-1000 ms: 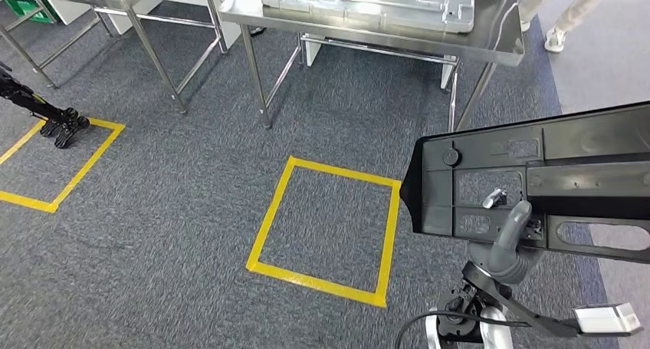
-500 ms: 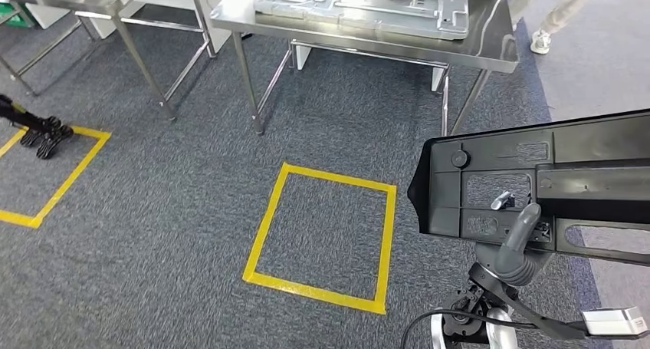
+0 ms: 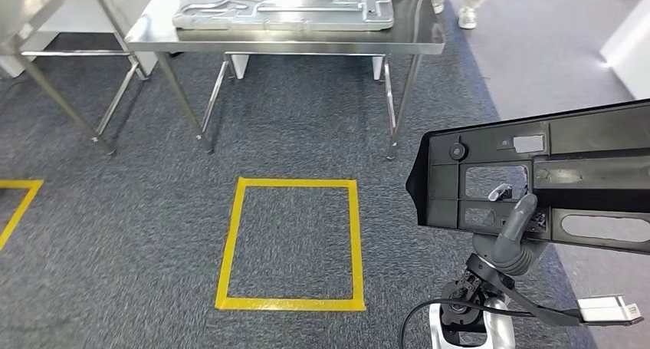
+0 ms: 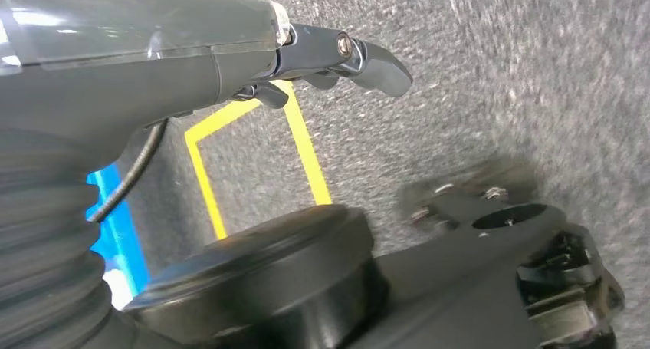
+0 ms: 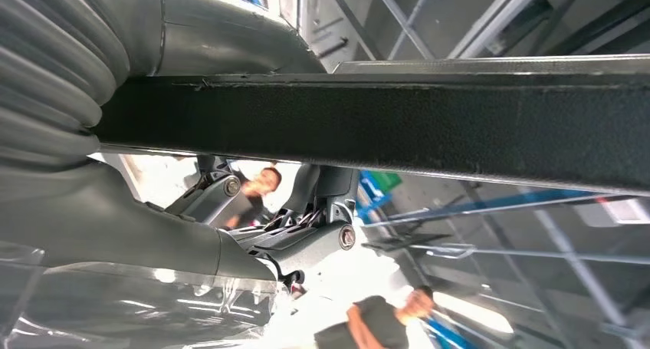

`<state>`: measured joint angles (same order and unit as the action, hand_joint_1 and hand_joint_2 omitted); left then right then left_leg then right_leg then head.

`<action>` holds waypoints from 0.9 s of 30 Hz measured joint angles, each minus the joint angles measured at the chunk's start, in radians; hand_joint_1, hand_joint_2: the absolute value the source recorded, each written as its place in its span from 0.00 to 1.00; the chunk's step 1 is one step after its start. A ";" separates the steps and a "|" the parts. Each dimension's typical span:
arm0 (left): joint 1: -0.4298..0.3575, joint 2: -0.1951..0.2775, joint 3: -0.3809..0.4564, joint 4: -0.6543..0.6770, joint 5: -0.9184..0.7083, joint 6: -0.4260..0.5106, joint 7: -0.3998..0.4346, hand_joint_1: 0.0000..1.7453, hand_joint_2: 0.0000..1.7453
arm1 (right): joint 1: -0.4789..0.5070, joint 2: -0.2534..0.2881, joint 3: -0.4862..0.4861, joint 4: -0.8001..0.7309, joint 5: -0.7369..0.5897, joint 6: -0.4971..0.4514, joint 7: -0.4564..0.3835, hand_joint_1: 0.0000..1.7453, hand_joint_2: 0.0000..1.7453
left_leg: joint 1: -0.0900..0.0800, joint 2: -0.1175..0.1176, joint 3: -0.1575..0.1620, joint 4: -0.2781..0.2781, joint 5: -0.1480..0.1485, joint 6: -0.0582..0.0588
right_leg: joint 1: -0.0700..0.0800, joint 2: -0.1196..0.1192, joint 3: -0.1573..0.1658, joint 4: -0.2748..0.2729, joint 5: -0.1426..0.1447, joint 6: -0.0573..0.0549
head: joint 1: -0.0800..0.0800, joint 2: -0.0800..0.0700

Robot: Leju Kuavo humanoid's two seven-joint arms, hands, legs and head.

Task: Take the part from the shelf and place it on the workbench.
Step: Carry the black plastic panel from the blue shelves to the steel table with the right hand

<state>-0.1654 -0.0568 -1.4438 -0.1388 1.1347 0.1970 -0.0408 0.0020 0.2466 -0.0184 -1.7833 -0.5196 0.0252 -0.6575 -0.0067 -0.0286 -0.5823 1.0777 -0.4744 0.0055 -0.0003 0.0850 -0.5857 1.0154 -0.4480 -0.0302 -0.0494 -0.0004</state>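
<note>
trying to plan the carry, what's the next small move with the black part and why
Probably a step forward toward the steel workbench. The right hand holds the black part over the carpet, short of the bench, with the yellow floor square between. A grey moulded panel covers most of the benchtop, so aim for the bare strip at its right end.

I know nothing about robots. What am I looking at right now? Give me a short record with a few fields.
Carried thing: a flat black plastic part, held up off the floor
Holding hand: right hand, thumb up against the part's face
Other hand: left hand, hanging over the carpet, holding nothing
Workbench: steel table ahead
Already on it: a grey metal panel
Floor: grey carpet with a yellow taped square
People: a person's legs past the table
</note>
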 joint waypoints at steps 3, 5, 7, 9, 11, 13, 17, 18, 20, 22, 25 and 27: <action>-0.003 0.002 -0.004 0.000 0.003 0.010 0.006 0.00 1.00 | 0.000 0.000 0.000 0.002 0.010 -0.004 0.003 1.00 1.00 | -0.004 -0.022 0.025 -0.071 0.011 0.017 | -0.003 0.019 -0.003 -0.001 0.000 0.017 | 0.000 0.000; -0.006 0.000 -0.006 0.000 0.005 0.015 0.008 0.00 1.00 | 0.003 -0.001 0.000 0.001 0.018 -0.010 0.005 1.00 1.00 | 0.001 -0.016 0.032 -0.085 0.014 0.025 | -0.001 0.006 -0.005 0.002 -0.005 0.029 | 0.000 0.000; -0.006 0.001 -0.009 0.000 0.006 0.020 0.009 0.00 1.00 | 0.003 -0.001 0.001 0.000 0.026 -0.017 0.005 1.00 1.00 | 0.007 -0.007 0.041 -0.098 0.018 0.034 | 0.002 -0.038 -0.031 0.060 -0.039 0.037 | 0.000 0.000; -0.004 0.004 -0.015 0.000 0.003 0.027 0.015 0.00 1.00 | 0.006 -0.003 0.002 0.002 0.031 -0.024 0.004 1.00 1.00 | 0.006 0.002 0.044 -0.100 0.015 0.039 | -0.003 -0.070 -0.098 0.185 -0.095 0.044 | 0.000 0.000; -0.003 0.006 -0.019 0.000 -0.001 0.034 0.021 0.00 1.00 | 0.012 -0.006 0.007 0.006 0.032 -0.032 0.004 1.00 1.00 | 0.005 0.010 0.046 -0.099 0.011 0.039 | -0.009 -0.077 -0.152 0.271 -0.112 0.050 | 0.000 0.000; -0.003 0.007 -0.021 0.000 -0.003 0.041 0.021 0.00 1.00 | 0.015 -0.009 0.015 0.009 0.031 -0.040 0.003 1.00 1.00 | 0.005 0.016 0.054 -0.097 0.003 0.036 | -0.012 -0.080 -0.130 0.214 -0.058 0.052 | 0.000 0.000; -0.004 0.008 -0.024 0.000 0.002 0.060 0.023 0.00 1.00 | 0.014 -0.016 0.037 0.015 0.021 -0.057 0.000 1.00 1.00 | 0.000 0.022 0.067 -0.090 -0.021 0.019 | -0.006 -0.087 -0.025 0.002 0.016 0.039 | 0.000 0.000; -0.005 0.008 -0.025 0.000 0.004 0.066 0.026 0.00 1.00 | 0.013 -0.018 0.042 0.017 0.020 -0.062 -0.001 1.00 1.00 | -0.001 0.023 0.067 -0.091 -0.026 0.013 | -0.004 -0.086 -0.022 -0.002 0.009 0.035 | 0.000 0.000; -0.008 0.011 -0.027 0.001 0.007 0.077 0.029 0.00 1.00 | 0.014 -0.022 0.052 0.021 0.020 -0.070 -0.002 1.00 1.00 | 0.000 0.026 0.075 -0.091 -0.037 0.002 | -0.007 -0.082 -0.014 -0.008 0.002 0.024 | 0.000 0.000; -0.012 0.013 -0.028 0.001 0.009 0.083 0.029 0.00 1.00 | 0.011 -0.025 0.061 0.023 0.021 -0.073 -0.002 1.00 1.00 | 0.002 0.028 0.058 -0.037 -0.061 -0.009 | -0.013 -0.081 0.005 -0.016 -0.008 0.014 | -0.001 0.000; -0.013 0.013 -0.027 0.001 0.014 0.085 0.019 0.00 1.00 | 0.008 -0.031 0.067 0.032 0.023 -0.076 -0.001 1.00 1.00 | 0.010 0.028 -0.064 0.170 -0.124 -0.023 | -0.015 -0.082 0.034 -0.018 -0.032 0.008 | -0.001 0.000; -0.014 0.013 -0.027 0.001 0.016 0.083 0.010 0.00 1.00 | 0.008 -0.037 0.070 0.041 0.024 -0.082 0.001 1.00 1.00 | 0.012 0.028 -0.113 0.214 -0.101 -0.027 | -0.015 -0.080 0.059 -0.018 -0.052 0.009 | -0.001 0.000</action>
<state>-0.1792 -0.0442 -1.4711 -0.1381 1.1511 0.2798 -0.0311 0.0103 0.2091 0.0514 -1.7422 -0.4954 -0.0571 -0.6567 0.0050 -0.0002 -0.6956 1.2920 -0.5752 -0.0217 -0.0154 0.0046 -0.5267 0.9972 -0.5002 -0.0207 -0.0507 -0.0004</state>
